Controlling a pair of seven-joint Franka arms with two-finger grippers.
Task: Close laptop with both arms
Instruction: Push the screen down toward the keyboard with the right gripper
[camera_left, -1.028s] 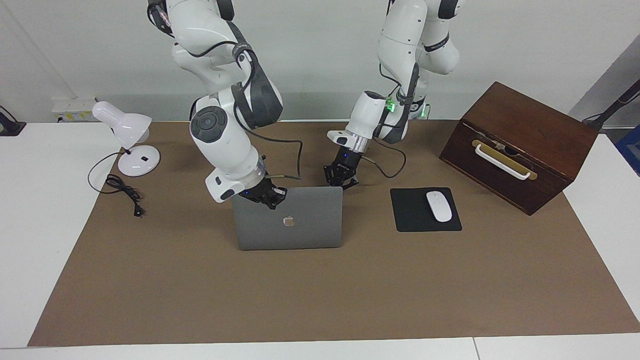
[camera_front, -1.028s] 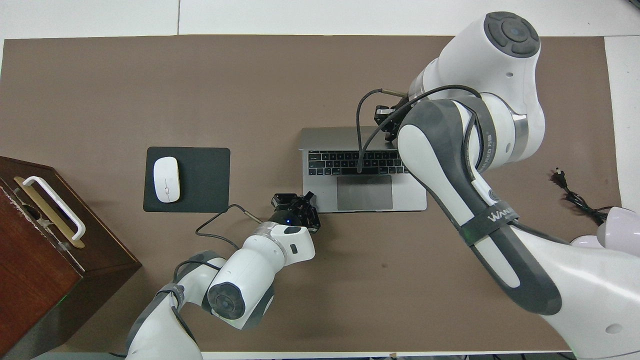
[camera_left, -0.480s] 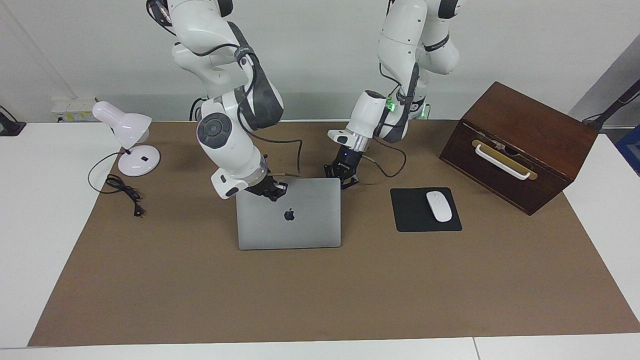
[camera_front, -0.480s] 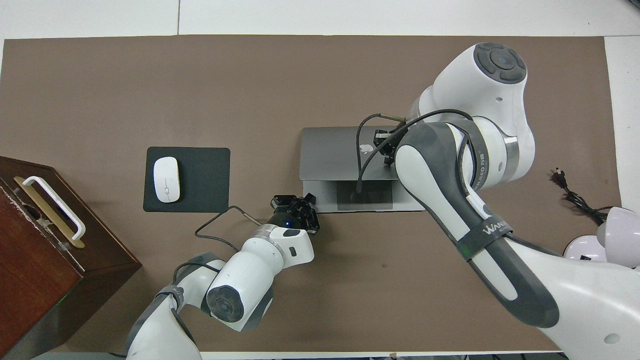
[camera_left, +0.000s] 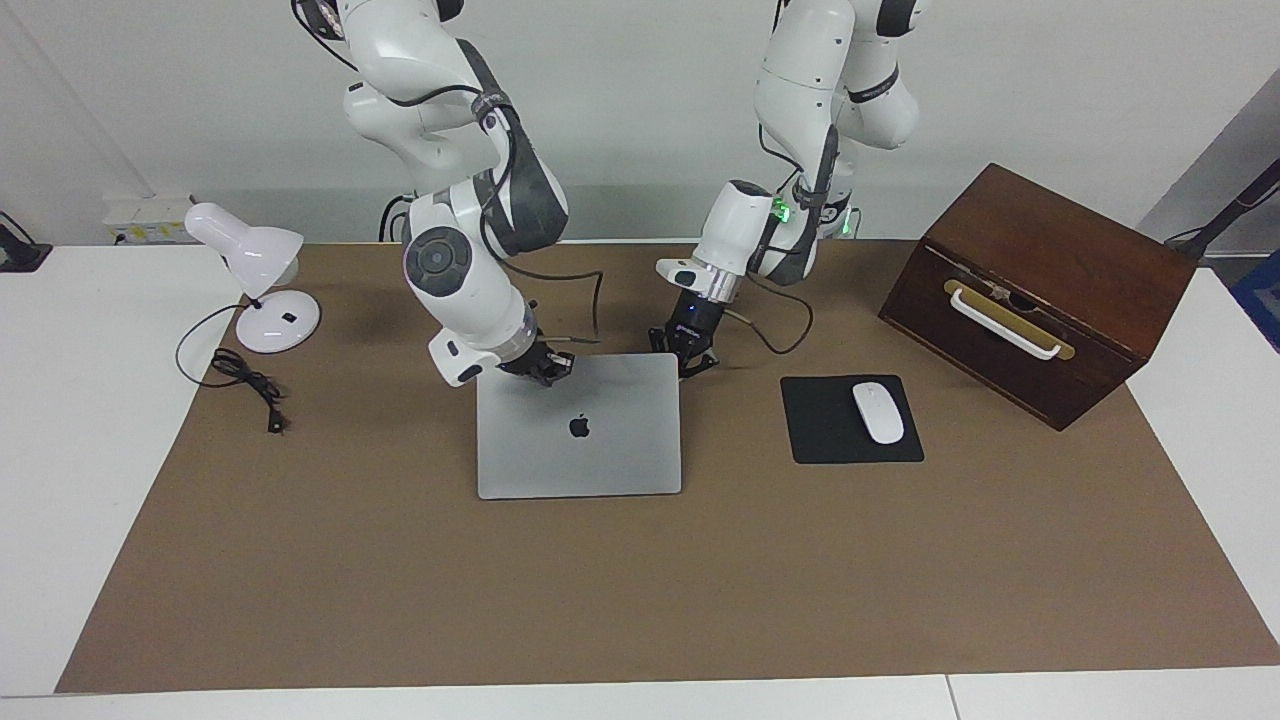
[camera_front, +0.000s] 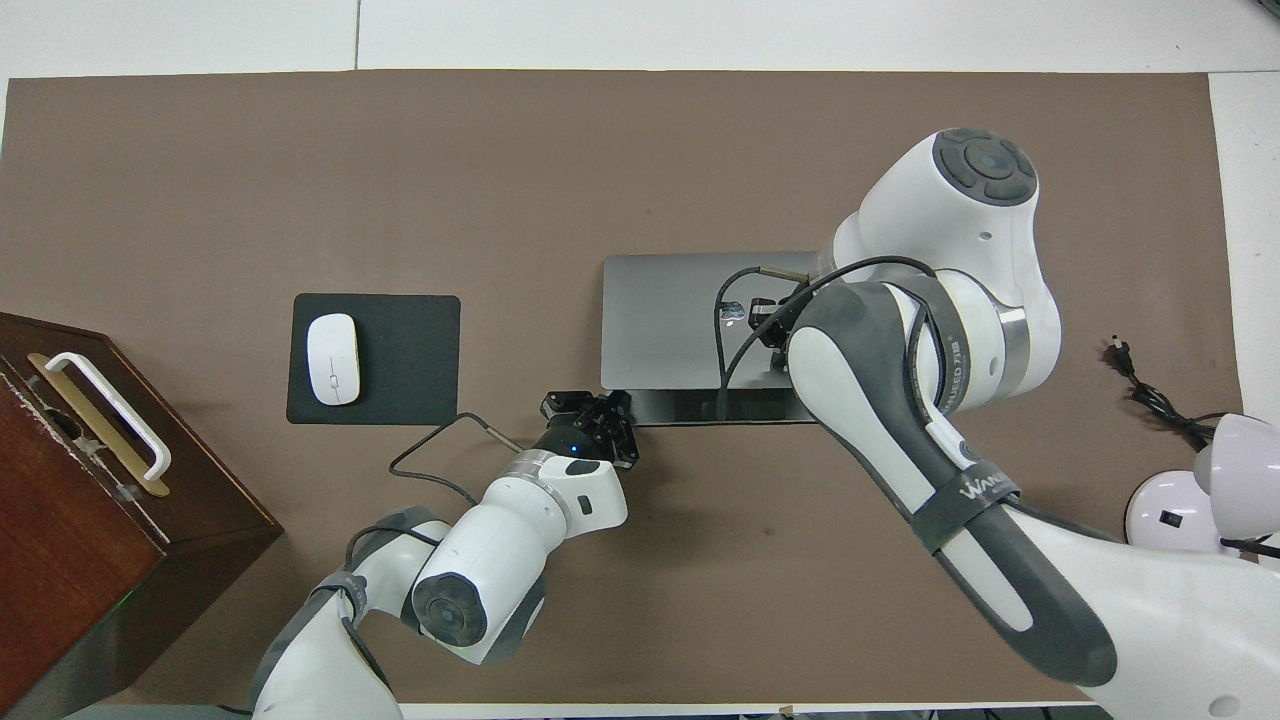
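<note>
The silver-grey laptop (camera_left: 600, 460) lies in the middle of the brown mat with its lid, apple logo up, lowered partway. In the overhead view a thin strip of the laptop's (camera_front: 670, 300) base still shows at the edge nearer to the robots. My right gripper (camera_left: 545, 368) is pushing down the lid's edge nearer to the robots, toward the right arm's end; it also shows in the overhead view (camera_front: 760, 322). My left gripper (camera_left: 688, 358) is low at the laptop's corner toward the left arm's end, nearer to the robots, and shows in the overhead view too (camera_front: 592, 408).
A black mouse pad (camera_left: 830, 450) with a white mouse (camera_left: 877, 412) lies beside the laptop toward the left arm's end. A dark wooden box (camera_left: 1040, 290) with a white handle stands past it. A white desk lamp (camera_left: 255, 270) and its cable (camera_left: 245, 385) sit at the right arm's end.
My right gripper has pushed the lid down toward the robots, from about upright to partway down; keyboard and most of the trackpad are now covered. The left gripper has stayed at the laptop's corner.
</note>
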